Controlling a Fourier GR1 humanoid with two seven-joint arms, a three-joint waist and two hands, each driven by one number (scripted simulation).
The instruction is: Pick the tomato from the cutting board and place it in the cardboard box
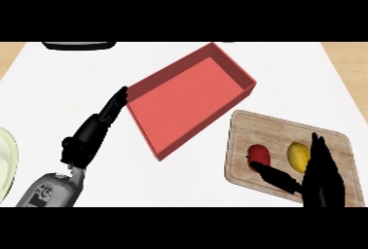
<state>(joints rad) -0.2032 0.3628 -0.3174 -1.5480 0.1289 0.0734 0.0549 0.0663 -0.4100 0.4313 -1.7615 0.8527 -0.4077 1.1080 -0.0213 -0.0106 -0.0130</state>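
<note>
The tomato (259,154) lies on the board (287,127), toward its left side, with a yellow fruit (298,152) just beside it on the right. The board sits on the white counter (179,180), at its right.

The right hand (321,175) hangs over the board's lower right part. Its fingers (317,148) are straight and point up the view past the yellow fruit. The thumb (279,178) is spread wide to the left, its tip at the tomato's lower edge. Nothing is held.

The red box (188,101) lies open and tilted in the view, left of and above the board and apart from it.

The left hand (87,136) is left of the box. Its fingers are straight and relaxed, holding nothing, with their tips at the box's left corner.

A pale plate (4,160) shows at the left edge. A dark object (79,45) shows at the top edge.
</note>
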